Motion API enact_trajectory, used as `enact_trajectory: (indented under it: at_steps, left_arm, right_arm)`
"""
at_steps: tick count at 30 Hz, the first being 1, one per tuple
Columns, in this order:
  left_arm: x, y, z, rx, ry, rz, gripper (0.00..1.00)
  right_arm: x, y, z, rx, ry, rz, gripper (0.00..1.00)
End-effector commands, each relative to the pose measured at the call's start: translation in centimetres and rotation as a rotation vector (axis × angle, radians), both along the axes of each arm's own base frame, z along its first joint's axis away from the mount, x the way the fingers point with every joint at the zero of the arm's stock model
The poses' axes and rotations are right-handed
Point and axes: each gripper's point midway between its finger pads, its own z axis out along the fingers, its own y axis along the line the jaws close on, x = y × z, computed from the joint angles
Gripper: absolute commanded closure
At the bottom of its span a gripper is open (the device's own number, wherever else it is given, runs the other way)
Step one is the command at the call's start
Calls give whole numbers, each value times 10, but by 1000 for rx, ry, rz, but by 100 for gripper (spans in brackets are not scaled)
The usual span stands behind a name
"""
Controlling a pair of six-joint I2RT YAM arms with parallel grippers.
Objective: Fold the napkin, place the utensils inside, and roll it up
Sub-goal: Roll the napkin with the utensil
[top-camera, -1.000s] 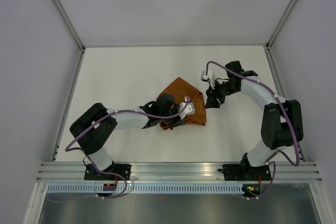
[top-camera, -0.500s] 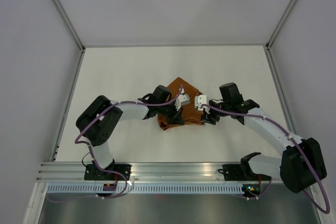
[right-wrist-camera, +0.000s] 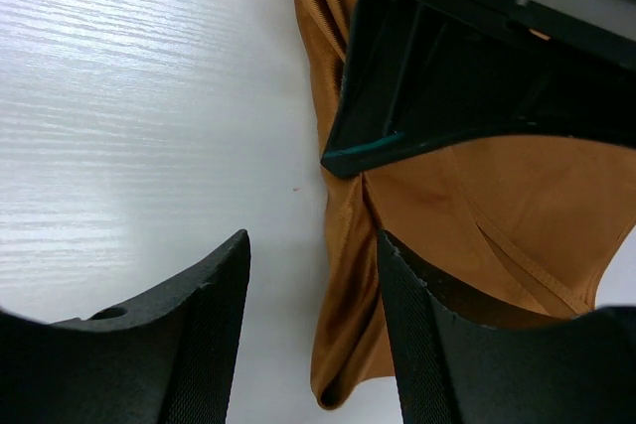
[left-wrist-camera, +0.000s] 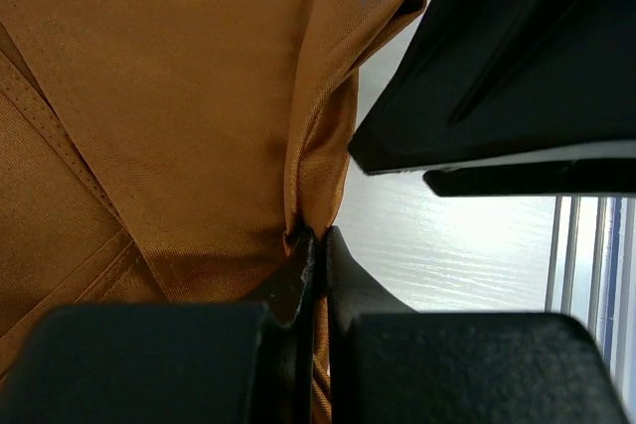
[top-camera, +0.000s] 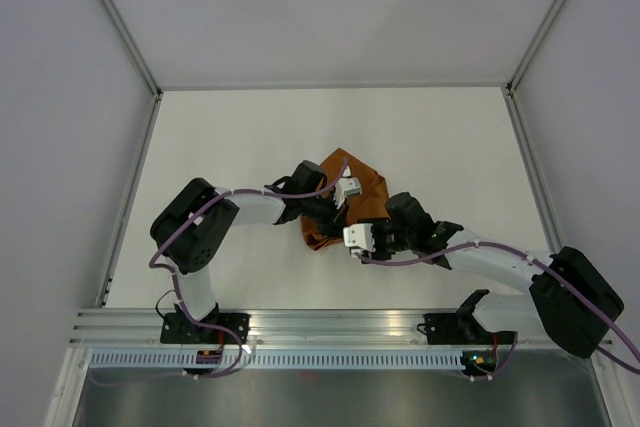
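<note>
At the middle of the tabletop (top-camera: 230,137), the napkin (top-camera: 368,195) lies bunched, a fold pinched in the closed left tool (left-wrist-camera: 318,245). The right tool (right-wrist-camera: 310,245), jaws apart and empty, has swung from two o'clock to the cloth's six o'clock edge, likely for a second grip.

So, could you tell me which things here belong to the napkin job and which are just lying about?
Job: napkin; left pincer, shut on its fold; right pincer, open near it. No fork visible.
Lying about: nothing loose, only table and metal rail.
</note>
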Motion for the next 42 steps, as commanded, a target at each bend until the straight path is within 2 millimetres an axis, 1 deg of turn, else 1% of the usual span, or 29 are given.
enact_trajectory:
  at_steps: [1,6,11,14,17,22,24,25,26,27,28,30,31,33,34,35,37,39,40,41,42]
  left_arm:
    - [1,-7,13,-48,29,-17,98]
    - [1,-6,13,-48,31,-14,98]
    - [-1,-5,13,-49,33,-16,98]
    - [0,-5,13,-50,27,-17,98]
    - [0,-5,13,-52,25,-17,98]
    - [2,-5,16,-57,17,-12,98]
    - [2,-4,16,-55,16,-12,98]
    - [1,-4,16,-56,15,-14,98]
    - [1,-4,16,-55,15,-13,98]
    - [2,-3,16,-54,16,-10,98]
    - [1,-3,17,-57,13,-13,98]
    - [1,-2,17,-58,13,-11,98]
    - [1,-2,18,-60,13,-12,98]
    - [2,0,20,-61,4,-7,98]
    - [1,0,21,-62,4,-6,98]
    - [2,-1,23,-66,3,-1,97]
    - [4,-2,28,-81,-10,4,96]
    - [6,-2,34,-95,-16,24,91]
    - [9,-2,36,-108,-32,34,89]
    - [10,-2,38,-112,-33,48,84]
    - [12,0,41,-121,-40,62,82]
  right_arm:
    - [18,13,6,22,-134,-8,40]
    - [24,15,-3,5,-168,-26,41]
    - [30,15,-8,-9,-189,-33,43]
    - [29,16,-12,-18,-177,-28,45]
    - [29,16,-18,-39,-164,-21,50]
    - [27,16,-21,-61,-151,-2,51]
    - [27,15,-26,-79,-141,-3,55]
    - [29,17,-24,-78,-143,0,57]
    - [28,17,-25,-86,-132,-1,61]
    - [28,17,-28,-96,-120,3,73]
    - [30,19,-25,-95,-117,1,77]
    - [27,18,-31,-121,-83,7,82]
    - [30,22,-28,-117,-79,10,83]
    - [24,18,-36,-157,-30,17,86]
    - [26,21,-33,-157,-24,21,87]
    - [21,17,-40,-185,9,28,88]
    - [21,20,-37,-190,34,42,90]
    - [15,17,-43,-219,80,53,92]
    - [18,19,-39,-213,87,55,92]
    - [13,17,-41,-223,122,63,92]
    - [12,16,-44,-233,142,67,92]
